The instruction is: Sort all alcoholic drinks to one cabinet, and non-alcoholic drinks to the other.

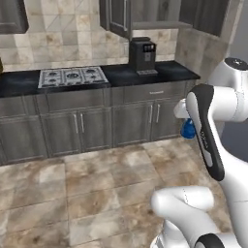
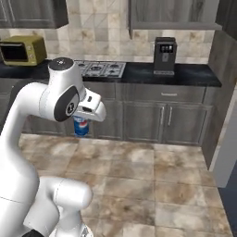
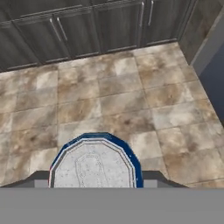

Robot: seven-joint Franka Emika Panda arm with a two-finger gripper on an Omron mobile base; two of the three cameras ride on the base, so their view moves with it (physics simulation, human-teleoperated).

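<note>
The soda can (image 3: 94, 162) is sitting right between my jaws, silver top facing the hand camera; I'm gripping it clamped, upright, long axis along the gripper (image 2: 83, 121), with the open cabinet (image 1: 118, 17) well ahead and above.

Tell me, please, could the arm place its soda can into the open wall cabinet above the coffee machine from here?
Probably not yet: the gripper holds the soda can out over the floor, well short of the counter and open cabinet.
</note>
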